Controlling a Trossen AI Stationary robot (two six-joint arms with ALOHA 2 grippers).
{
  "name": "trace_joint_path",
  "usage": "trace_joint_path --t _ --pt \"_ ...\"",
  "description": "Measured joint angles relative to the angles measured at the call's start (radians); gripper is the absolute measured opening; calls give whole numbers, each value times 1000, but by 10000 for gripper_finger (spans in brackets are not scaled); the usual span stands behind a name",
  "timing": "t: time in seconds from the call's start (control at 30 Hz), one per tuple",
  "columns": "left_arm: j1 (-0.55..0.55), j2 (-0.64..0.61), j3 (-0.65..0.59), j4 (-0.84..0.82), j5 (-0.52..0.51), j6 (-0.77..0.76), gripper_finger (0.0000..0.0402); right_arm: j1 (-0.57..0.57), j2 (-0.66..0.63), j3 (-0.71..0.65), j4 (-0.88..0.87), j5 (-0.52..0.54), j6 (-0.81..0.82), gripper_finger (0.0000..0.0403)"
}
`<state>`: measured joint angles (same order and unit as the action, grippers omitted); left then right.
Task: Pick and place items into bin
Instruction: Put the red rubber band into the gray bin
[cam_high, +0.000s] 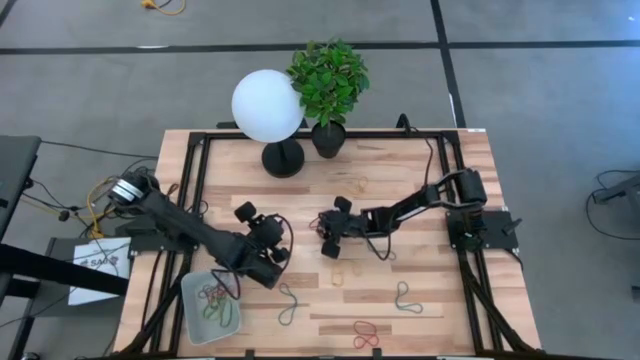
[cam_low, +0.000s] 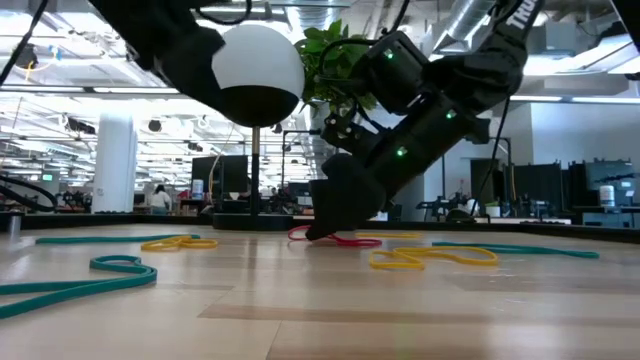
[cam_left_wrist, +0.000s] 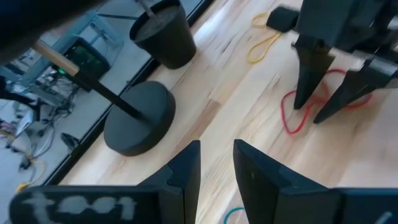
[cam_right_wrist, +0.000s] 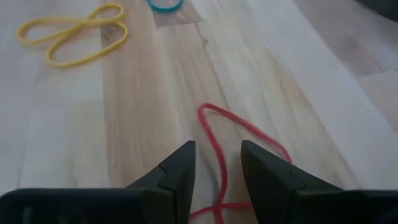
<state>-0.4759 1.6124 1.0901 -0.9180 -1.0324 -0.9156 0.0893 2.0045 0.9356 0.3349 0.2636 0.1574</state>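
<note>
A red rubber-band loop (cam_right_wrist: 219, 163) lies flat on the wooden table near its middle. My right gripper (cam_right_wrist: 216, 149) is open and slants down over it, with one strand running between its fingers. The low view shows its fingertips (cam_low: 322, 232) down at the tabletop beside the red band (cam_low: 345, 240). My left gripper (cam_left_wrist: 216, 155) hangs open and empty above the table, left of the right gripper (cam_high: 330, 240), facing the lamp's base. The bin (cam_high: 192, 290) rests on the table at the near left with several bands (cam_high: 215, 300) inside. My right gripper comes slanting down from the table's right side. Its fingertips (cam_left_wrist: 308, 93) stand at the tabletop on either side of one strand of the red band (cam_left_wrist: 291, 118), which lies slack on the wood. Whether they touch the strand I cannot tell.
A white globe lamp (cam_high: 267, 105) on a black base (cam_left_wrist: 138, 118) and a potted plant (cam_high: 328, 85) stand at the far edge. Loose bands lie around: yellow (cam_right_wrist: 71, 34), yellow (cam_high: 360, 183), green (cam_high: 290, 300), green (cam_high: 405, 297), red (cam_high: 365, 335).
</note>
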Motion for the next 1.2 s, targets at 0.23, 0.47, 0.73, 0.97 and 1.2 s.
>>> trace_joint_path --t 0.23,0.47,0.73,0.97,1.2 --pt "31 -41 0 -25 38 61 86 -8 -2 0 -1 -1 0 90" --pt "56 -333 0 -135 -35 225 86 -8 -2 0 -16 -4 0 7" --pt "56 -651 -131 -26 -127 199 86 6 -58 19 -17 -17 -23 5" --pt "55 -740 -494 549 40 399 86 66 -211 18 -16 -23 -80 3" --pt "55 -642 -780 1407 351 684 86 98 -283 19 -4 -23 -90 1"
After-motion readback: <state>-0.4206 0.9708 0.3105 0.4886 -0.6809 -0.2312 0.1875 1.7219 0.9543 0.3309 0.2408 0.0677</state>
